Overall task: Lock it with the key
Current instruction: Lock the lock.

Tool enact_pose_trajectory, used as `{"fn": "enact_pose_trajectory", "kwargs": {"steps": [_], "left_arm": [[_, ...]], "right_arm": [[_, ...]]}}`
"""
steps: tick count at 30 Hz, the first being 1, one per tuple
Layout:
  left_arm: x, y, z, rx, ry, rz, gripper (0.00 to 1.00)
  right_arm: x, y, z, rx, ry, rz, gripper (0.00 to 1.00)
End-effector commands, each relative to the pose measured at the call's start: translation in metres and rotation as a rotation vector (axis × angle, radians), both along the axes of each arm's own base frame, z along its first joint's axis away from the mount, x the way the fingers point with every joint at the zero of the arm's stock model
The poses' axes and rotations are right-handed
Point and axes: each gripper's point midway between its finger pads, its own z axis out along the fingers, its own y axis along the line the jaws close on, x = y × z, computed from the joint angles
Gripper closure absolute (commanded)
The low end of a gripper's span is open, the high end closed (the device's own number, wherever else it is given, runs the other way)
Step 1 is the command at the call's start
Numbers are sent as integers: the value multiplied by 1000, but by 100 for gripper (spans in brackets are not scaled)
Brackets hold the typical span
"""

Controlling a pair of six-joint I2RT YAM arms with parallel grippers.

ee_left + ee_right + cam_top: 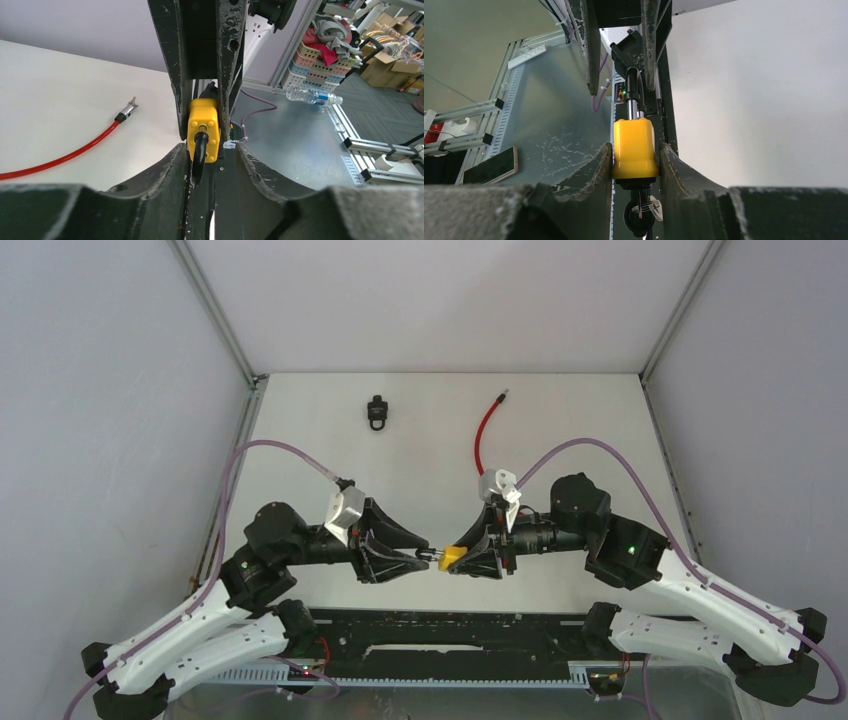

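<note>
The two arms met nose to nose above the near middle of the tabletop (pixel 570 430), and the yellow padlock (pixel 635 148) hung in the air between them, clear of the surface. The right claw (pixel 461 558) was clamped on the padlock's body, one finger pressed flat against each side. The black shackle (pixel 633 95) stuck out of the padlock toward the left arm. There the left claw (pixel 430 555) was drawn in around it, its tips still apart with the shackle's loop between them. From the left wrist camera the loop sat closer to one finger than the other. At the padlock's other end, facing the right wrist camera, a small black ringed piece (pixel 640 216) with a pale tag poked out. I could not tell for sure whether it was the key sitting in the keyhole. Far back on the tabletop, left of centre, a small black object (pixel 376 411) with a ring lay on its own, too small to make out. To its right, well apart from it, a red cable (pixel 485 435) with a metal tip curved from the far side toward the right arm.
</note>
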Motion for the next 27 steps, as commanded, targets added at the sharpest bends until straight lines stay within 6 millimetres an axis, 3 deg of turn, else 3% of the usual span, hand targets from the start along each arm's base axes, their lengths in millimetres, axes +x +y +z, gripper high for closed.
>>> {"fn": "enact_pose_trajectory", "kwargs": {"steps": [1, 4, 12, 27], "left_arm": [[-5, 1, 18, -38, -22, -28, 59], [-4, 1, 11, -7, 0, -22, 65], [-2, -1, 6, 8, 12, -15, 65], [-2, -2, 5, 20, 35, -14, 95]], "right_arm": [[0, 0, 40, 106, -69, -11, 100], [1, 1, 40, 106, -71, -15, 100], [2, -1, 43, 116, -79, -27, 100], [17, 0, 39, 95, -108, -106, 100]]}}
